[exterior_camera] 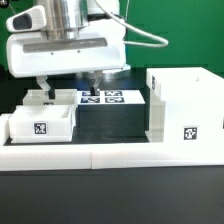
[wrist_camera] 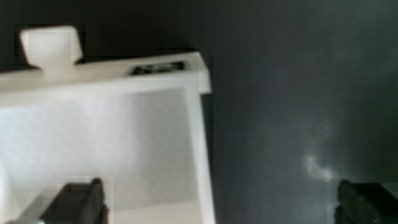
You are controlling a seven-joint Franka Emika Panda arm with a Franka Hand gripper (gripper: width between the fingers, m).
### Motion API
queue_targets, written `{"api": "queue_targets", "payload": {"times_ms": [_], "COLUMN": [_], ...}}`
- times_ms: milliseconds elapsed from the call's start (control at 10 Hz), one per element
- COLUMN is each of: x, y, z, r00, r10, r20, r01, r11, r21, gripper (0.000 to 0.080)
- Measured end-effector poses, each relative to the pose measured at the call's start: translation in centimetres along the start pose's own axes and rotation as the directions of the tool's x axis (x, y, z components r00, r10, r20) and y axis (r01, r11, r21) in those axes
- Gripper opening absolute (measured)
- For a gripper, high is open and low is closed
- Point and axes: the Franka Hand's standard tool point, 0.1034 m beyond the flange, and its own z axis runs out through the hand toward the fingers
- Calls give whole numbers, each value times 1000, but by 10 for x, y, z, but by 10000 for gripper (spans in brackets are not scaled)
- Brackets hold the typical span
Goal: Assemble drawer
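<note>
The drawer housing (exterior_camera: 185,108), a large white hollow box with a tag, stands at the exterior view's right. One small white tray (exterior_camera: 40,125) with a tag sits at the front left. A second tray (exterior_camera: 48,98) lies just behind it, partly hidden by my gripper (exterior_camera: 68,85). The gripper hangs low over that second tray, open and empty. In the wrist view the tray (wrist_camera: 98,120) shows a knob and a tag. One finger (wrist_camera: 75,202) is over the tray's inside and the other finger (wrist_camera: 370,196) over the dark table. The tray's side wall lies between them, near my gripper (wrist_camera: 222,200).
The marker board (exterior_camera: 104,97) lies flat on the dark table between the trays and the housing. The long low white border wall (exterior_camera: 110,156) runs along the front. A green backdrop stands behind.
</note>
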Motion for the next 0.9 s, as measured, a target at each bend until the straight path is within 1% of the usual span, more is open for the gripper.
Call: {"api": "queue_targets", "payload": {"times_ms": [400, 500, 600, 700, 900], "x": [1, 0, -2, -4, -7], "y": [-1, 1, 9, 14, 13], "z": [0, 1, 6, 13, 24], "r00": [1000, 1000, 999, 999, 998], "r10": [-1, -19, -43, -43, -55], "r20": [0, -1, -1, -7, -9], "r01": [1, 19, 43, 43, 54], "r11": [1000, 1000, 999, 999, 998], "r21": [1, -1, -8, -20, -32], "gripper": [649, 649, 649, 649, 649]}}
